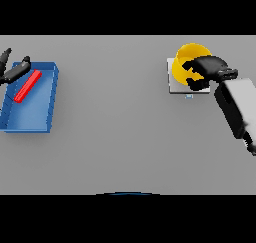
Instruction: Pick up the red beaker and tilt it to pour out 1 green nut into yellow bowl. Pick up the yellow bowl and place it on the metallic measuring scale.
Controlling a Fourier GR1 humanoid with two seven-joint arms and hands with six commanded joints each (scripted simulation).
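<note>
Fingers (192, 73) of the right hand (207, 67) curl round the yellow bowl (187, 57), which sits over the metallic measuring scale (172, 87) near the bench's (115, 137) far right edge. Far left, the left hand (15, 71), fingers straight, rests beside the red beaker (27, 86) lying in the blue tray (35, 114).

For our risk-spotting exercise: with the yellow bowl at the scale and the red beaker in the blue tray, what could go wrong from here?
1. The right hand curls round the yellow bowl, which overhangs the scale; letting go might tip it.
2. The red beaker lies flat in the blue tray beside the left hand, which could knock it.
</note>
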